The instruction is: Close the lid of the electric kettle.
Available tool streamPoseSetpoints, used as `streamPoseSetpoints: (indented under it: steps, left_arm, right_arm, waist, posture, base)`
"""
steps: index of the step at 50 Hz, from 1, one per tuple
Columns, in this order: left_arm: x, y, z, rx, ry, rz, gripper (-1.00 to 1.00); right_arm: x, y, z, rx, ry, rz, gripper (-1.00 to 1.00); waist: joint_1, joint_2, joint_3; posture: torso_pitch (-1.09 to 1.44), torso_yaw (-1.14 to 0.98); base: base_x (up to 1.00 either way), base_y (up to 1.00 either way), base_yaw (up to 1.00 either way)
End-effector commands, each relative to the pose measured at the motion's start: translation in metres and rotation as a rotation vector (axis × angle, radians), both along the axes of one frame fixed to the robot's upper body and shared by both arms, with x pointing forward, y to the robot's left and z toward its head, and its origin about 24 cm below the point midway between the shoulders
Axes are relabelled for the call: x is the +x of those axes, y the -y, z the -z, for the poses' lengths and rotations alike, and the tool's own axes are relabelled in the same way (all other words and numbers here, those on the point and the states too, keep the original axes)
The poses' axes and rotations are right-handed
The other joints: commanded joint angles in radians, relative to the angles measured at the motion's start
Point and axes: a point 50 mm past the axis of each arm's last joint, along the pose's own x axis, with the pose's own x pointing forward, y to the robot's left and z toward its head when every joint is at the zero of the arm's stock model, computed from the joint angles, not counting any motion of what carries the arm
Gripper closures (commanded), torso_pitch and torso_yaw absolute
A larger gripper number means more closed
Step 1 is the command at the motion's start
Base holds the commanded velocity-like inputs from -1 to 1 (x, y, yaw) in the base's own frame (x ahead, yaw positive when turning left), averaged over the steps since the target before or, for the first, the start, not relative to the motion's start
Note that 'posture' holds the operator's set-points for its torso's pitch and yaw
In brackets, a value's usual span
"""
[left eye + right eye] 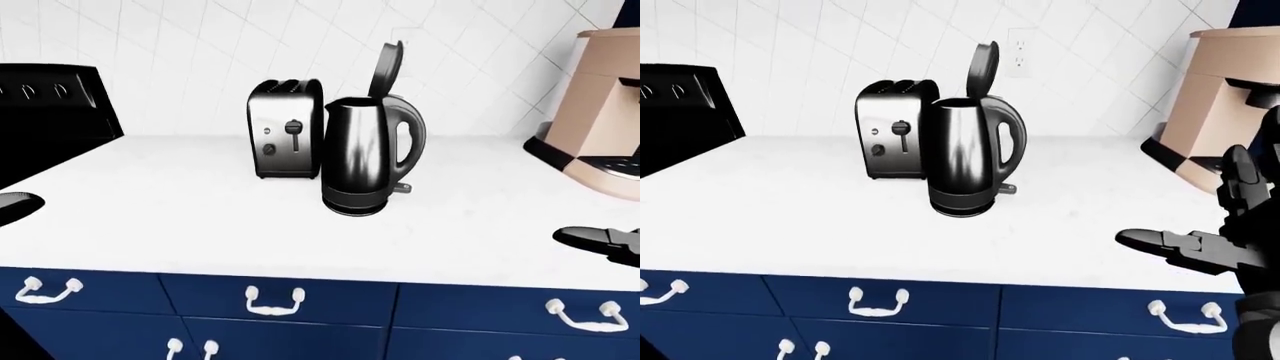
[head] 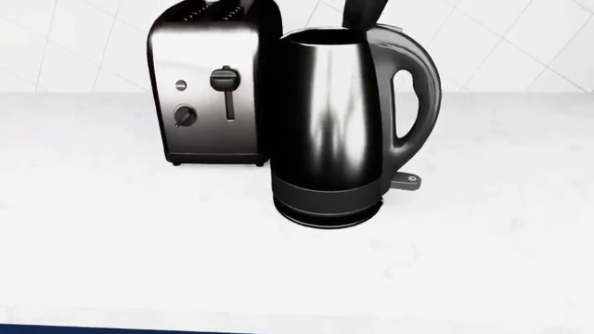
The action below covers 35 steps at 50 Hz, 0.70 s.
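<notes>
Kettle (image 1: 962,159) stands on the counter (image 1: 790,217), lid (image 1: 983,69) upright, beside a toaster (image 1: 892,139). Right hand (image 1: 1210,240), fingers spread, hovers well apart at near right.

White diagonal-tiled wall (image 1: 180,45); white counter (image 1: 180,217); navy drawers (image 1: 280,300), white handles (image 1: 274,298); wall outlet (image 1: 1018,43).
</notes>
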Motion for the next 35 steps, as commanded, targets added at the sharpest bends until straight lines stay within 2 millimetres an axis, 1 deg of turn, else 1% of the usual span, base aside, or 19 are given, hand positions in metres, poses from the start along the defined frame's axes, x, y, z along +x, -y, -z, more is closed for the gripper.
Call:
streamPoseSetpoints:
  steps: [1, 9, 13, 23, 31, 33, 35]
  left_arm:
    - [-0.003, 0.004, -0.010, 0.039, 0.046, 0.009, -1.00]
    - [-0.002, 0.005, -0.010, 0.039, 0.045, 0.013, -1.00]
    - [-0.003, 0.004, -0.010, 0.036, 0.046, 0.012, -1.00]
    - [-0.001, 0.004, -0.009, 0.040, 0.045, 0.019, -1.00]
    - [0.000, 0.004, -0.007, 0.040, 0.042, 0.020, -1.00]
    - [0.000, 0.004, -0.007, 0.040, 0.043, 0.018, -1.00]
    - [0.000, 0.004, -0.007, 0.039, 0.042, 0.018, -1.00]
  right_arm:
    - [-0.001, -0.004, -0.010, -0.045, 0.053, -0.011, -1.00]
    - [-0.003, -0.007, -0.016, -0.049, 0.051, -0.012, -1.00]
    - [-0.008, -0.003, -0.019, -0.053, 0.046, 0.002, -1.00]
    - [-0.008, 0.003, -0.004, -0.093, -0.017, 0.015, -1.00]
    - [-0.013, 0.006, -0.005, -0.186, -0.088, -0.007, -1.00]
    - [-0.015, 0.009, -0.005, -0.214, -0.107, -0.007, -1.00]
    - [-0.018, 0.011, -0.012, -0.238, -0.121, -0.011, -1.00]
  waist:
    - [0.000, 0.001, 0.005]
    - [-0.001, 0.001, 0.005]
    - [-0.001, 0.000, 0.006]
    - [-0.003, -0.001, 0.006]
    - [-0.001, 0.002, 0.006]
    - [-0.002, 0.002, 0.006]
    - [-0.002, 0.002, 0.005]
  posture:
    - [-0.51, 0.00]
    - [-0.51, 0.00]
    - [-0.51, 0.00]
    - [-0.51, 0.00]
    - [-0.51, 0.00]
    - [-0.51, 0.00]
    - [-0.51, 0.00]
  base:
    - [0.00, 0.00, 0.00]
    - [0.00, 0.00, 0.00]
    - [0.00, 0.00, 0.00]
    - [0.00, 0.00, 0.00]
    - [0.00, 0.00, 0.00]
    - [0.00, 0.00, 0.00]
    - [0.00, 0.00, 0.00]
